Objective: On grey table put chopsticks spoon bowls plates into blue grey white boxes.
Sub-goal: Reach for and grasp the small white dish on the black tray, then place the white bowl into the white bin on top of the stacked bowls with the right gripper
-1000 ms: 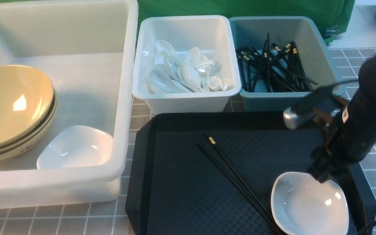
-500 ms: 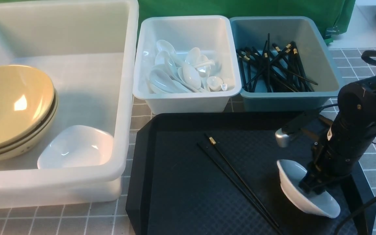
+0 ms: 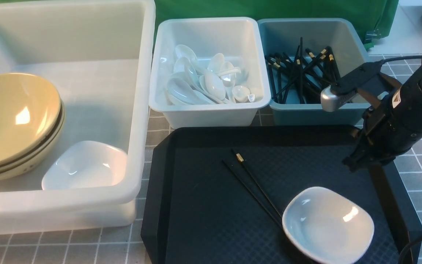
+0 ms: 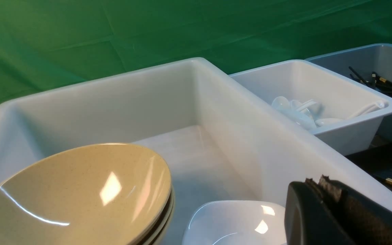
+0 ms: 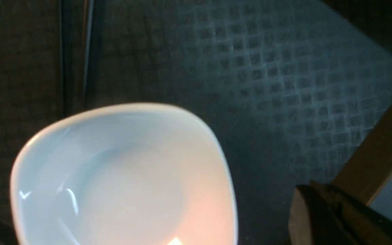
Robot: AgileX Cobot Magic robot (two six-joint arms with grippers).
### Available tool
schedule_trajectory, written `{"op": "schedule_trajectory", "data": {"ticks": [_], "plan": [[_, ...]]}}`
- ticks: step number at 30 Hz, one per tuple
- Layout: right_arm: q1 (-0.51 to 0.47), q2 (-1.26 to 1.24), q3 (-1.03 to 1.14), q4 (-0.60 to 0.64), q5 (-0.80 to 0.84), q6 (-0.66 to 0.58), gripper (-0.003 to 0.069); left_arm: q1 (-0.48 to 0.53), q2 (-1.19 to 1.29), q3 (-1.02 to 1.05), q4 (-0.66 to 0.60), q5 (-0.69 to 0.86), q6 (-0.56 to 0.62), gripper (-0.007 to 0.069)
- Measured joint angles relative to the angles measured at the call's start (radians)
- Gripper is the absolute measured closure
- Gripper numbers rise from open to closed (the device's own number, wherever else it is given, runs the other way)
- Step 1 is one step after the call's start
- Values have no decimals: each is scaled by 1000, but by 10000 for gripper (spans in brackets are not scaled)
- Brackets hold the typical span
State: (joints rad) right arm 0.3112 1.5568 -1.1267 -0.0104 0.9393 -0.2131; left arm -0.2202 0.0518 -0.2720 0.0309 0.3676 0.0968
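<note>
Sorting scene on the grey desk [image 3: 86, 249]. One white plate [image 3: 328, 223] lies upright on the black tray [image 3: 196, 220], at its near right corner. The chopsticks [image 3: 255, 183] run diagonally to its rim, and whether their near ends pass under it cannot be told. The right end effector [image 3: 354, 161] hangs above the tray beyond the plate, clenched on nothing. The left end effector [image 4: 318, 183] is likewise clenched and empty beside the large white tub [image 3: 137, 110], which holds the stacked bowls [image 3: 13, 117] and a second plate [image 3: 84, 167]. The spoons [image 3: 203, 82] fill the white bin [image 3: 211, 113]; more chopsticks lie in the blue-grey bin [image 3: 306, 115]. Likely hazards: a pinch on the glossy, shallow rim may tip the plate or let it slide free, and a plate resting on the sticks would rock or drag them along. The front view alone gives the whole layout. The right wrist view shows the plate's empty hollow and the tray's texture up close. The left wrist view shows the tub's interior and the closed pads, but not the tray's plate.
</note>
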Motion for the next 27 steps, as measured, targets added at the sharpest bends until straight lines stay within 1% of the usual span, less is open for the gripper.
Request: {"op": "schedule_trajectory", "data": {"ticks": [3,5,7,8,11,13,15,16,18,20,23,24,26,27], "plan": [[0,16,0,42,28,-17,582,0,0,0,0,0,0,633],[0,47,9,86,30,-40,479,0,0,0,0,-1,0,633],[0,75,23,94,7,-46,377,0,0,0,0,-1,0,633],[0,82,28,94,-3,-47,356,0,0,0,0,-1,0,633],[0,156,51,94,-47,-74,214,0,0,0,0,-1,0,633],[0,206,58,95,-56,-80,160,0,0,0,0,-1,0,633],[0,245,58,100,-57,-81,144,0,0,0,0,-1,0,633],[-1,253,56,107,-50,-82,145,0,0,0,0,-1,0,633],[-1,257,53,122,-48,-89,194,0,0,0,0,-1,0,633],[-1,255,53,138,-39,-94,295,0,0,0,1,-1,0,633],[-1,233,53,149,-10,-99,419,0,0,0,4,-1,0,633],[-1,218,51,150,-2,-99,435,0,0,0,5,-1,0,633],[-1,175,28,150,24,-99,501,0,0,0,7,-1,0,633],[-1,171,24,150,27,-99,508,0,0,0,8,-1,0,633]]}}
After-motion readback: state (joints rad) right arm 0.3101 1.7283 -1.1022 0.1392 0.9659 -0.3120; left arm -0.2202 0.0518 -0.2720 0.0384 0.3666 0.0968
